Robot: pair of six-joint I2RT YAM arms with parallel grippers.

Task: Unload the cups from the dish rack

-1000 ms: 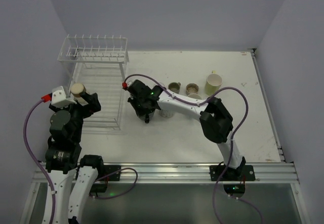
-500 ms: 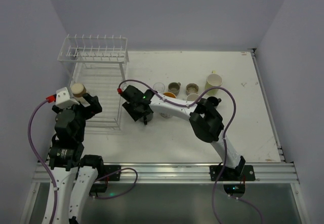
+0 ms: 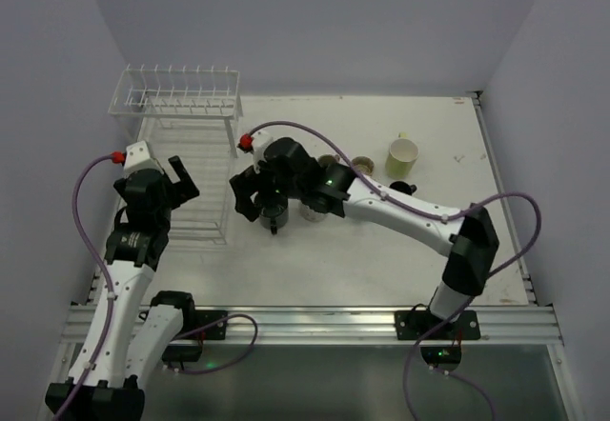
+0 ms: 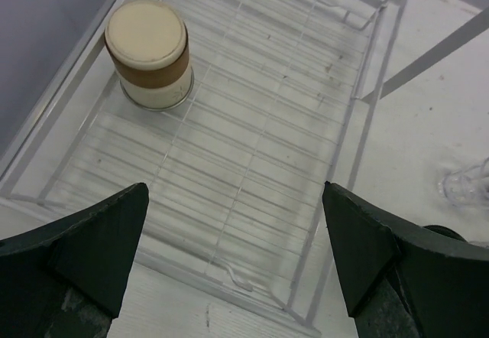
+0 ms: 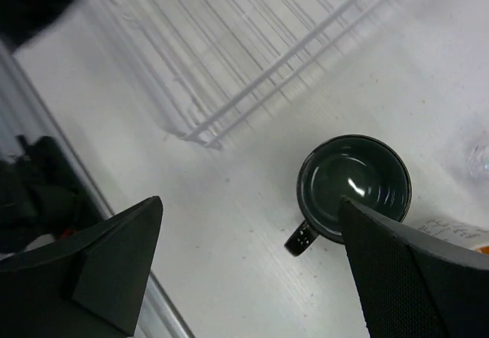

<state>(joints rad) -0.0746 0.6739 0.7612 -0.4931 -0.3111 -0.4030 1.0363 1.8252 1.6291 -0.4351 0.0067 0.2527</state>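
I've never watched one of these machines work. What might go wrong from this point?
1. The right gripper hangs open right over the dark mug. If it comes down off-centre, a finger might clip the rim or handle and knock the mug into the clear glass beside it.
2. The tan cup stands in a corner of the dish rack, close to its wall. The open left gripper might snag the wires or the wall when reaching for it.

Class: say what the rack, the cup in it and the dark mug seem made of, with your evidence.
Rack: clear plastic or coated wire, as its thin bars look see-through. Cup: likely matte ceramic, cream with a tan band, no shine. Dark mug: probably glazed ceramic, with a bright glint inside.
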